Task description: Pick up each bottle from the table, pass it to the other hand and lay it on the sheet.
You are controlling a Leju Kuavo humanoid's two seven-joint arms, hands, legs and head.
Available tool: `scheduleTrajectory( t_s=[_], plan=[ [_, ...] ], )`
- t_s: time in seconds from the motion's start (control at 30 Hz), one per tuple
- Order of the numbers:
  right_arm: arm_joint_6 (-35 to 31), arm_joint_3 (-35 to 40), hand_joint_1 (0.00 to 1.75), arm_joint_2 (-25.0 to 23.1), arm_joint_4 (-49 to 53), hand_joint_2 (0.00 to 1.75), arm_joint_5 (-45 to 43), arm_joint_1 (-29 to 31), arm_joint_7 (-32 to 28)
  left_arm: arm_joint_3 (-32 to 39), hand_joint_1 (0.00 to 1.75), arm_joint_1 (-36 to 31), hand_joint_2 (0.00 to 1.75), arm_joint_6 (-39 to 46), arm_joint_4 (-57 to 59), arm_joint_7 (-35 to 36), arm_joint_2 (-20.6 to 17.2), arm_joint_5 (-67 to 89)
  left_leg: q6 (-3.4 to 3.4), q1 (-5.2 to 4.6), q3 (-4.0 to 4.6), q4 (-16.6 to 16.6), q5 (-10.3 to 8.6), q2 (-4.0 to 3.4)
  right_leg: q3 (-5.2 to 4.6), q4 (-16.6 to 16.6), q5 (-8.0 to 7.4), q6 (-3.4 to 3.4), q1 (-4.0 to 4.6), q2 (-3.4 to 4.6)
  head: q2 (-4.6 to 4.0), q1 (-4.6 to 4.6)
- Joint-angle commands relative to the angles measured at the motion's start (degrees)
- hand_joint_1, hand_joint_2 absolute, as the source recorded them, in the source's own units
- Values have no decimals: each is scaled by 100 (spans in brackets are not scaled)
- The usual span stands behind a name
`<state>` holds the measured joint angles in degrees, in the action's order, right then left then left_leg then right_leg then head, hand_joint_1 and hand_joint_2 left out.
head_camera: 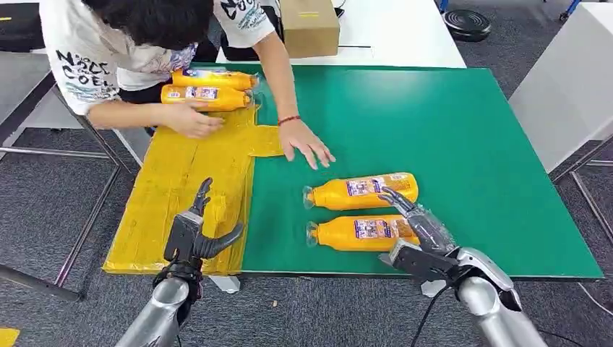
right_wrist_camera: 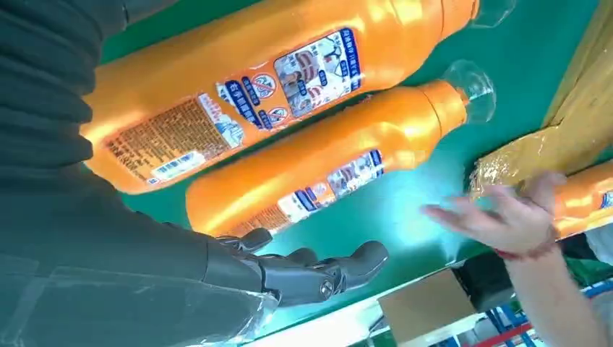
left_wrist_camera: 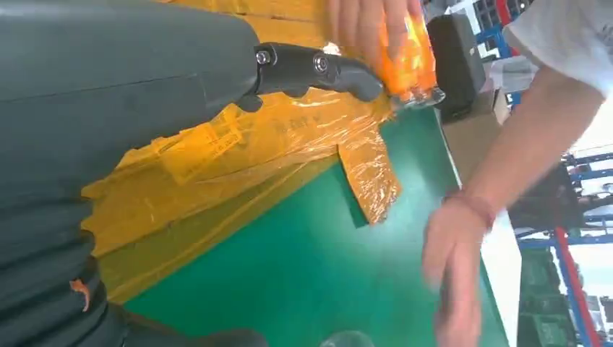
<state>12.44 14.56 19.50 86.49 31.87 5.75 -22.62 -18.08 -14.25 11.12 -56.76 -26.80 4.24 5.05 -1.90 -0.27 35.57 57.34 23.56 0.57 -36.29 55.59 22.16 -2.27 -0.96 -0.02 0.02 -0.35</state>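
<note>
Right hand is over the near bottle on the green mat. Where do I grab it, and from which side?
Grip the near bottle around its labelled body, coming down from above with the right hand. It lies flat on its side, neck toward the sheet. The far bottle lies parallel close behind, so keep fingers out of that gap.

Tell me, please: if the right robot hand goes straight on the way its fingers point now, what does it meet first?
Probably the farther orange bottle: the right robot hand hovers over the nearer bottle, fingers aimed at the farther bottle's base. Height is unclear, so it might pass above.
</note>
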Motion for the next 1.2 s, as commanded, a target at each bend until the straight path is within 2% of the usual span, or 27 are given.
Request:
scheduleTrajectory(
  t_s=[0.03,0.17,0.23,0.27,0.33,0.47,0.53,0.57,0.67,0.73,0.77,0.83,0.87,0.93,1.07,1.13,1.2],
  plan=[
    [299,-320,0,532,386,175,-131,-310,361,-109,0,-118,175,5,156,123,-39,-166,6,0,-15,-1,8,8,18,1,12,6,1,-11,0,0],
    [319,-345,0,555,360,175,-155,-298,351,-111,0,-119,175,5,160,122,-40,-170,8,0,-28,3,18,-3,31,3,16,8,1,-1,0,0],
    [320,-342,0,534,325,175,-152,-269,350,-116,0,-120,175,6,157,120,-41,-178,4,-2,-8,-2,6,-3,10,-2,4,4,-1,0,0,2],
    [320,-342,0,534,325,175,-152,-269,350,-116,0,-120,175,6,157,120,-41,-178,10,0,-29,-2,15,-6,30,-1,13,9,1,2,0,-2],
    [320,-342,0,534,325,175,-152,-269,350,-116,0,-120,175,6,157,120,-41,-178,5,-1,-10,-2,6,-3,12,-3,4,5,0,0,0,0],
    [354,-334,0,569,201,175,-158,-243,398,-128,0,-130,175,-18,198,154,-44,-264,15,5,-50,3,28,-9,50,1,25,14,8,3,0,0],
    [362,-337,0,600,-18,175,-153,-169,403,-114,0,-132,175,34,249,140,-42,-321,11,4,-41,-1,22,-9,41,-3,18,11,6,3,0,-2],
    [352,-306,0,591,-205,175,-150,-62,397,-123,0,-142,175,40,292,131,-38,-341,6,1,-21,-3,10,-6,22,-5,7,5,3,2,0,0],
    [302,-191,0,500,-759,175,-8,328,476,-162,0,-165,175,40,345,87,-2,-374,9,4,-45,-3,20,-19,44,-8,11,8,6,13,0,-2],
    [247,-122,0,427,-985,175,82,514,509,-181,0,-200,175,86,332,89,3,-366,4,2,-18,-4,8,-18,19,-9,-1,4,3,15,0,0],
    [193,-81,0,388,-1070,175,163,585,551,-177,0,-209,175,123,335,106,5,-363,9,5,-41,-3,19,-29,39,-9,6,8,6,24,0,-2],
    [208,0,0,306,-1360,175,230,784,598,-188,0,-243,175,138,389,127,27,-351,3,1,-12,-5,4,-14,14,-9,-2,4,2,10,0,0],
    [198,47,0,250,-1546,175,253,917,591,-198,0,-255,175,135,422,127,31,-342,9,4,-32,-2,13,-22,33,-8,4,8,6,17,0,0],
    [176,201,0,168,-2009,175,289,1253,561,-201,0,-286,175,172,487,123,49,-314,4,2,-20,-5,5,-20,20,-11,-3,5,4,17,0,0],
    [167,335,0,85,-2406,175,307,1550,504,-189,0,-308,175,177,523,112,62,-308,13,8,-53,0,23,-35,51,-7,10,14,11,27,0,0],
    [124,463,0,-37,-2729,175,332,1789,497,-172,0,-325,175,191,525,106,77,-279,5,4,-23,-4,7,-28,21,-9,-3,6,6,22,0,-2],
    [73,590,0,-184,-3036,175,369,1996,481,-137,0,-316,175,221,496,127,103,-233,8,5,-33,-5,11,-31,29,-9,0,8,6,25,0,0]
  ],
)
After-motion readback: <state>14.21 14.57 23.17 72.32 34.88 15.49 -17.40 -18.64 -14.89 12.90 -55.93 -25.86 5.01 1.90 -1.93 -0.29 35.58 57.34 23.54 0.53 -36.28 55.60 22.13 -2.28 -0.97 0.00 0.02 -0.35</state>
